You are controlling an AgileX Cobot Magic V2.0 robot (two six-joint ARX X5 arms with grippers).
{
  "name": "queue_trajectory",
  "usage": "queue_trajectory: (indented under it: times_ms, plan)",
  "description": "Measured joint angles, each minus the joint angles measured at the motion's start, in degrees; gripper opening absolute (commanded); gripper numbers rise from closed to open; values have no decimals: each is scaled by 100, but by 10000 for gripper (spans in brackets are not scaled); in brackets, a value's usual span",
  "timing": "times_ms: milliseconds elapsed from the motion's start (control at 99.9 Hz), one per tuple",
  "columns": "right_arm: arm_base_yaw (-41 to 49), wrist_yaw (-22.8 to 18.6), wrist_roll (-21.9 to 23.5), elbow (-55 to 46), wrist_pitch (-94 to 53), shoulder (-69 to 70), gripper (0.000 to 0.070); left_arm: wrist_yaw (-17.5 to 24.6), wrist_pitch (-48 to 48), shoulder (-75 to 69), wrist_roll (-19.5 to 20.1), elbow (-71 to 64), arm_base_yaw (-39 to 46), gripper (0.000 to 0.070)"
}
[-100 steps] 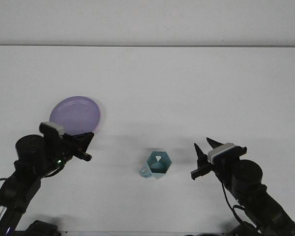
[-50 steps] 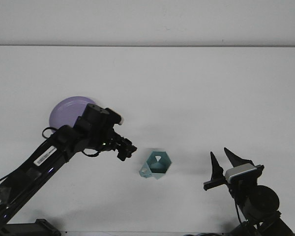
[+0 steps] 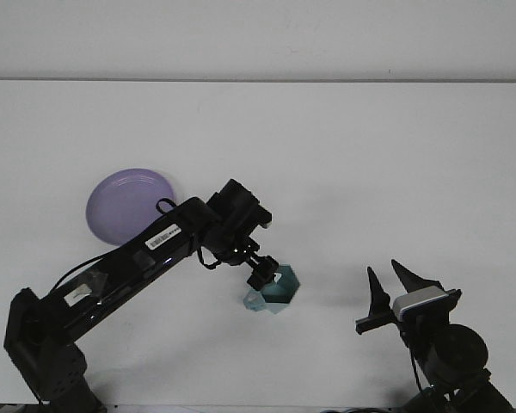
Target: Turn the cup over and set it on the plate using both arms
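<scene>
A small teal cup (image 3: 279, 291) lies on the white table near the front centre, its handle toward the lower left. My left arm stretches across from the lower left, and its gripper (image 3: 261, 276) is right at the cup's left rim, covering part of it; whether it holds the cup is hidden. The purple plate (image 3: 129, 205) lies flat at the left, behind the left arm. My right gripper (image 3: 391, 282) stands open near the front right, well apart from the cup, with nothing between its fingers.
The white table (image 3: 344, 172) runs back to a pale wall. The left arm's links cross the space between plate and cup.
My left arm has swung out to the right, from beside the plate to the cup's left rim. The right gripper drew back toward the front a second ago and has since held still.
</scene>
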Motion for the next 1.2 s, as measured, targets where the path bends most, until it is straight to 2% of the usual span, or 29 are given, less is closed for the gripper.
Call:
queue_trajectory:
  times_ms: [230, 290, 320, 350, 360, 390, 410, 420, 460, 941, 1091, 1201]
  plan:
    - [0, -4, 0, 0, 2, 0, 302, -13, 133, 577, 57, 0, -146, 502]
    - [0, -4, 0, 0, 2, 0, 302, -13, 184, 682, 61, 0, -181, 473]
    - [0, -4, 0, 0, 2, 0, 302, -13, 197, 715, 70, 0, -201, 411]
    - [0, -4, 0, 0, 2, 0, 302, -15, 210, 730, 87, 0, -219, 312]
    - [0, -4, 0, 0, 2, 0, 302, -15, 214, 732, 92, 0, -225, 253]
    - [0, -4, 0, 0, 2, 0, 302, -15, 232, 732, 105, 0, -243, 139]
    - [0, -4, 0, 0, 2, 0, 302, -15, 251, 732, 127, 0, -256, 28]
    - [0, -4, 0, 0, 2, 0, 302, -15, 260, 732, 140, 0, -262, 3]
    - [0, -4, 0, 0, 2, 0, 302, -15, 293, 732, 177, 0, -289, 19]
    - [0, -4, 0, 0, 2, 0, 302, -46, 203, 525, 295, 13, -155, 12]
    - [0, -4, 0, -2, 0, 0, 302, -444, 52, -44, 308, 13, 313, 12]
    - [0, -7, 0, 0, 0, 0, 302, -577, -33, -446, 313, 13, 881, 12]
